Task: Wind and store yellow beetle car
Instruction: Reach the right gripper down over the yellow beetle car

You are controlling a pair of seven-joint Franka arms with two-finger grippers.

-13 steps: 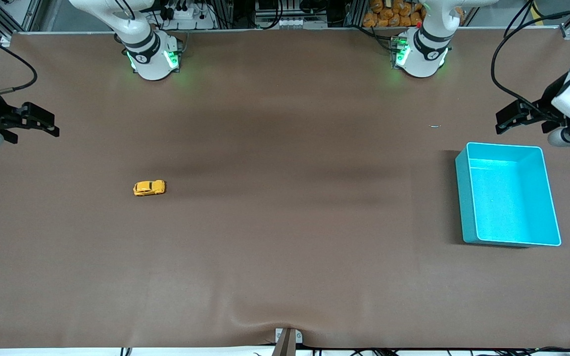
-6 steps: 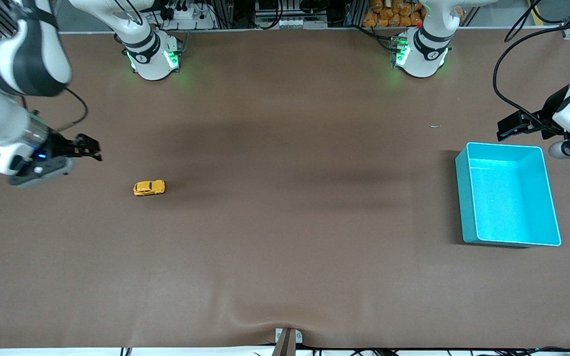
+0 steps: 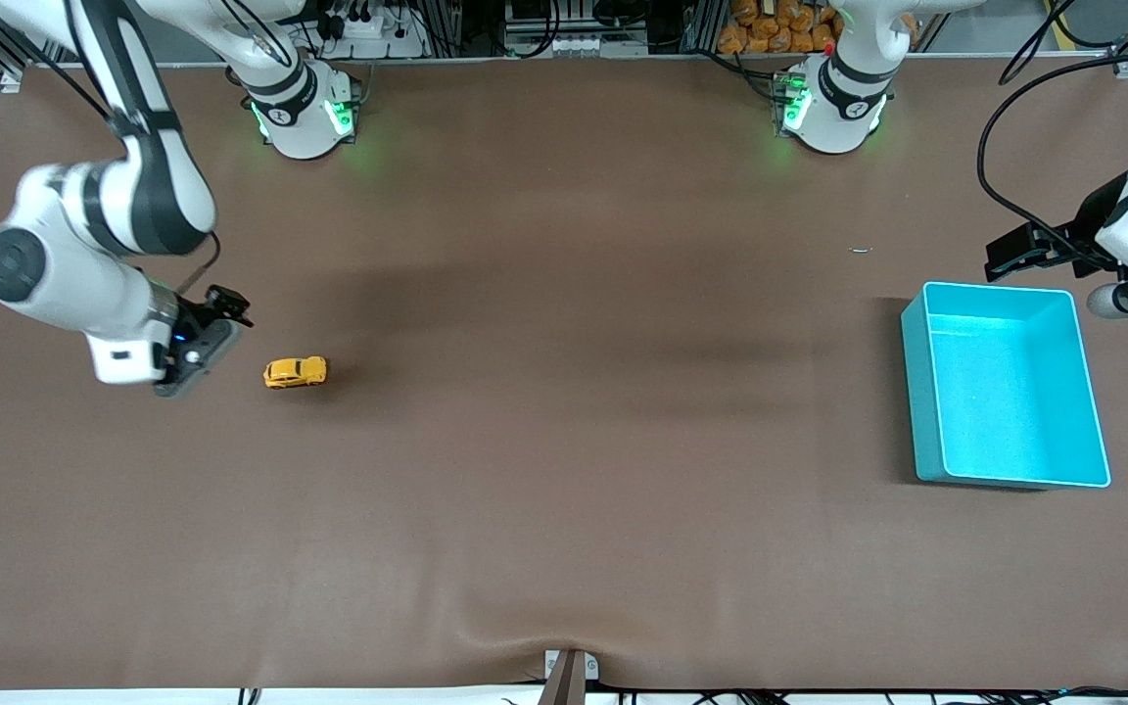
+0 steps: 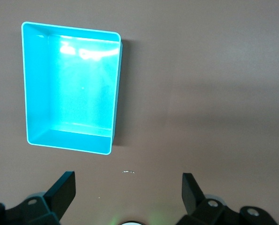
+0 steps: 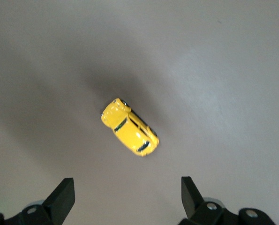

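The yellow beetle car stands on its wheels on the brown table, toward the right arm's end. My right gripper hangs open over the bare mat just beside the car, not touching it. In the right wrist view the car lies ahead of the spread, empty fingertips. My left gripper waits open over the table just outside a corner of the turquoise bin. The left wrist view shows the bin empty, with nothing in the left gripper.
A small pale scrap lies on the mat near the bin. The two arm bases stand along the table's edge farthest from the front camera. A ripple in the mat sits at the edge nearest that camera.
My right arm has swung in from the table's end and come down beside the car. The left gripper has shifted only slightly near the bin. The car has not moved.
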